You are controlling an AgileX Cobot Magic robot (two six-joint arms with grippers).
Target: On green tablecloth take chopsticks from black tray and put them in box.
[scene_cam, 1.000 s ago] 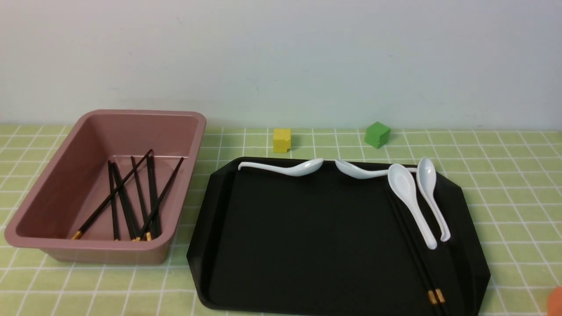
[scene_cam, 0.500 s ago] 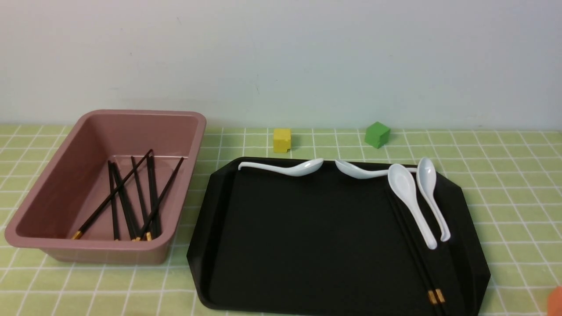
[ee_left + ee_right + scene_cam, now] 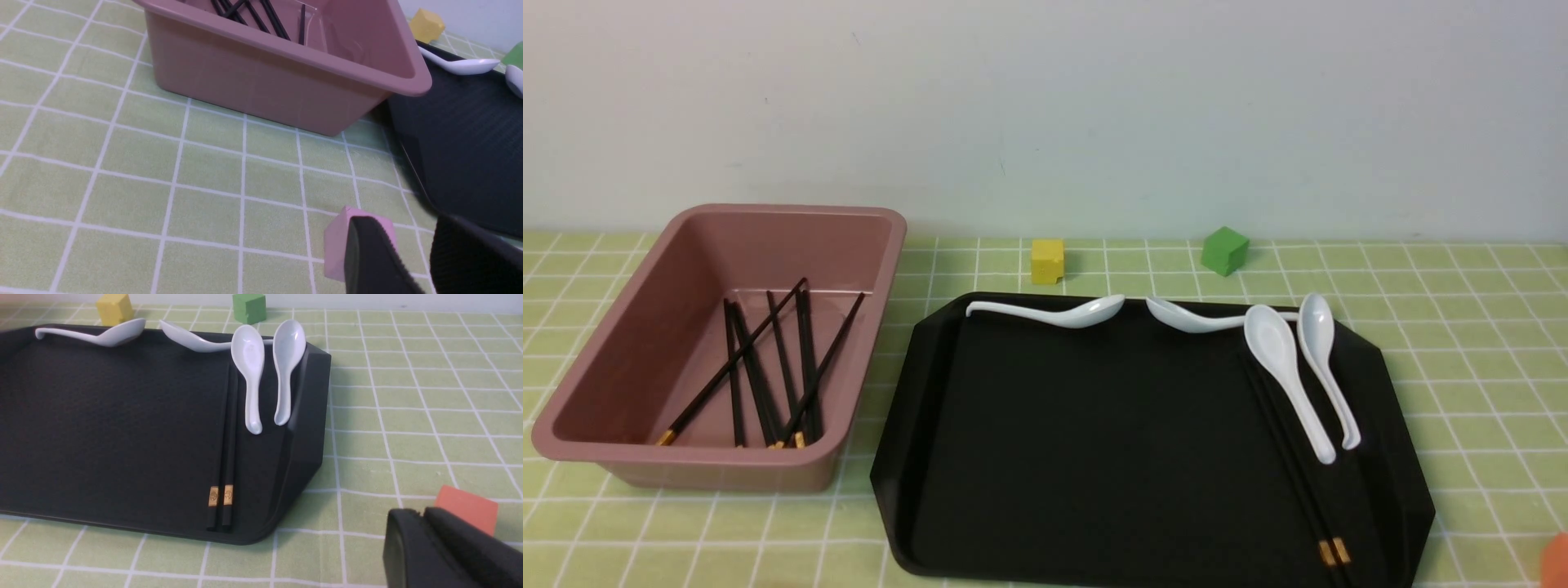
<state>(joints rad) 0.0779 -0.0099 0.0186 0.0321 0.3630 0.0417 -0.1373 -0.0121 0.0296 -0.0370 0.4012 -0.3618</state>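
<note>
Left: the box [image 3: 720, 456], holding several chopsticks, lies ahead of your left gripper [image 3: 405, 222], whose fingers stand partly open. Centre to right: the black tray [image 3: 1111, 457] bears the two remaining chopsticks [image 3: 222, 465], forward and leftward of your right gripper [image 3: 419, 513]. Its tips are close together; whether they meet, you cannot tell. Spread them, align across the sticks near the gold bands, descend vertically and avoid dragging the adjacent white spoon [image 3: 253, 392].
</note>
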